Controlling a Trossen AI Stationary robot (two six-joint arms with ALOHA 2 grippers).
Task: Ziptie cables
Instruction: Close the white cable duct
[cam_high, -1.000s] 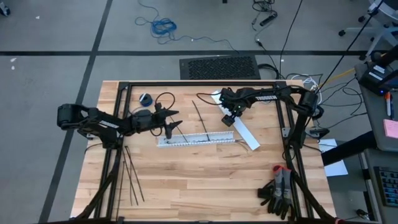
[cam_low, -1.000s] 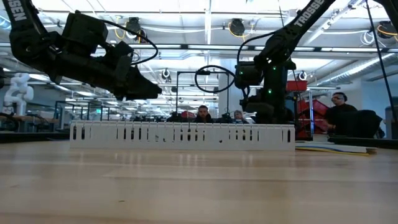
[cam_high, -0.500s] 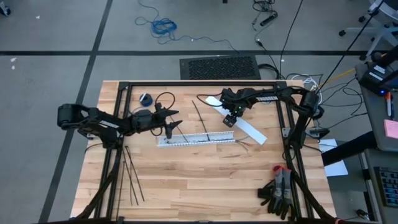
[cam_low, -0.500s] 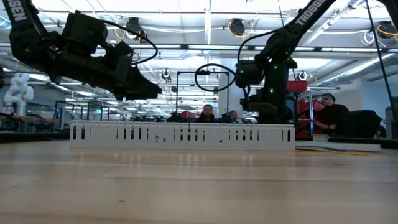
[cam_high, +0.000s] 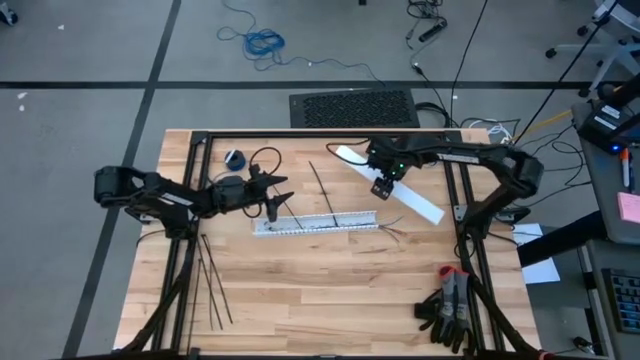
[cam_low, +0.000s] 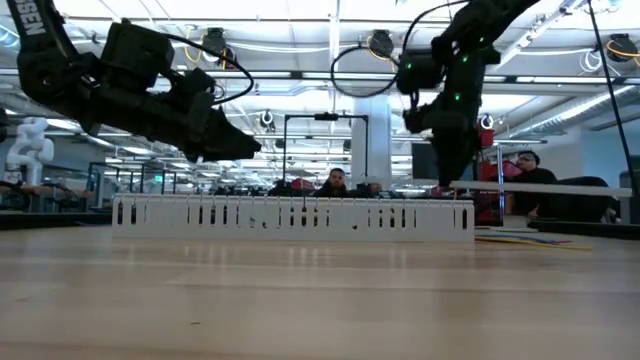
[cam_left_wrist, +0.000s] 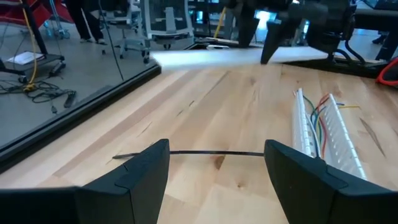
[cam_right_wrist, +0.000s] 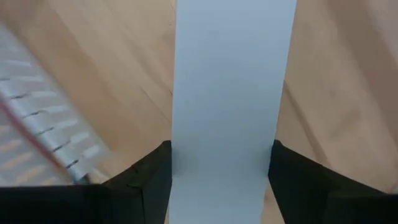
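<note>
The right claw (cam_high: 383, 186) is clamped on a long white cover strip (cam_high: 420, 203), lifted off the bench (cam_high: 330, 290) — in the low view the strip hangs level above the duct's far end, and the right wrist view shows it filling the gap between both fingers (cam_right_wrist: 149, 180). In the high view the strip runs diagonally from near the bench's back edge toward the right frame post.

The left claw (cam_high: 275, 199) hovers just beside the left end of the white slotted duct (cam_high: 315, 223), its fingers (cam_left_wrist: 140, 177) spread apart with nothing between them. One ziptie (cam_left_wrist: 205, 153) lies on the wood just past its fingertips.

The cables (cam_left_wrist: 320, 118) — red, green and blue wires — lie inside the duct, their ends spilling out at the right end (cam_high: 392, 228). More zipties (cam_high: 208, 280) lie in a loose bunch near the bench's front left, and another (cam_high: 322, 190) lies slanted behind the duct. Black gloves (cam_high: 447, 310) sit at the front right corner.
</note>
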